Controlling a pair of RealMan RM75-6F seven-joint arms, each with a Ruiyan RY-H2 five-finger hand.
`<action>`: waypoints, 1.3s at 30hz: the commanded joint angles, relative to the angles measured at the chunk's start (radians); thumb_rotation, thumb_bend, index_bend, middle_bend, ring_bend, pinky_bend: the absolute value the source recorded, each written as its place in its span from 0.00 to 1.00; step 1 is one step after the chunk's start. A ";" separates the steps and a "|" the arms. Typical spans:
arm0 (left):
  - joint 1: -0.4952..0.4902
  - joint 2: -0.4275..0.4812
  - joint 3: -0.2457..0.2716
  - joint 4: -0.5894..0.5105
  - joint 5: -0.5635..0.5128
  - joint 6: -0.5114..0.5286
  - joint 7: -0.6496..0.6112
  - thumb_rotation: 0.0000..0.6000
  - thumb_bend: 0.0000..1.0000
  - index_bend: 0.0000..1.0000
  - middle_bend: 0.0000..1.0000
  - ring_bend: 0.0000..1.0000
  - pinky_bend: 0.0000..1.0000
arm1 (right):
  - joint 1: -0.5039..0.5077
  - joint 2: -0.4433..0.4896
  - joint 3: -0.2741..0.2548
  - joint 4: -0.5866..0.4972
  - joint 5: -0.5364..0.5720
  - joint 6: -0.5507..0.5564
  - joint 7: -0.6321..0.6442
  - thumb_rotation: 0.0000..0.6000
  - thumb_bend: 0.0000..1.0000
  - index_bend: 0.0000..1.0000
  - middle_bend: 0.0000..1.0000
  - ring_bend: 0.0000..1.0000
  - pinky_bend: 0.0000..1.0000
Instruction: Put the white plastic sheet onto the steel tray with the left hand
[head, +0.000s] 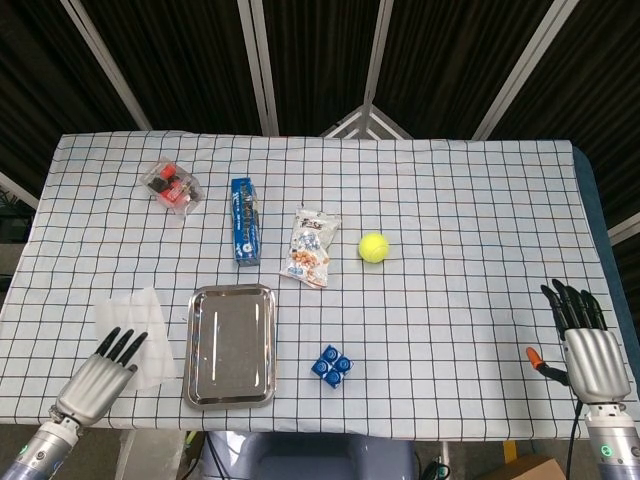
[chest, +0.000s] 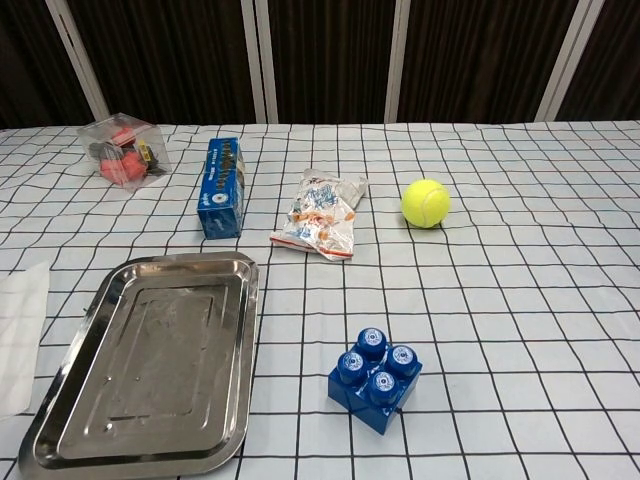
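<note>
Resting flat, fingers spread, left hand (head: 100, 372) on white plastic sheet (head: 135, 330) just beside steel tray (head: 232, 345).

The sheet (chest: 20, 335) is cut off by the left edge in the chest view, and its near part is covered by the left robot hand (head: 100, 372) in the head view. Neither robot hand is shown in the chest view. The contents of the clear box (head: 173, 183) cannot be identified.
</note>
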 joint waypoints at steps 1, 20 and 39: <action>-0.022 0.043 -0.058 -0.064 0.035 0.068 -0.028 1.00 0.49 0.58 0.02 0.00 0.00 | 0.001 0.000 -0.001 -0.001 -0.001 -0.002 0.000 1.00 0.31 0.00 0.00 0.00 0.00; -0.190 -0.034 -0.164 -0.364 0.203 0.002 0.132 1.00 0.49 0.57 0.04 0.00 0.00 | 0.003 0.003 0.002 0.007 0.001 -0.004 0.006 1.00 0.31 0.00 0.00 0.00 0.00; -0.111 -0.161 0.025 -0.021 0.290 -0.011 0.002 1.00 0.49 0.55 0.04 0.00 0.00 | 0.006 0.004 0.003 0.001 0.009 -0.011 -0.008 1.00 0.31 0.00 0.00 0.00 0.00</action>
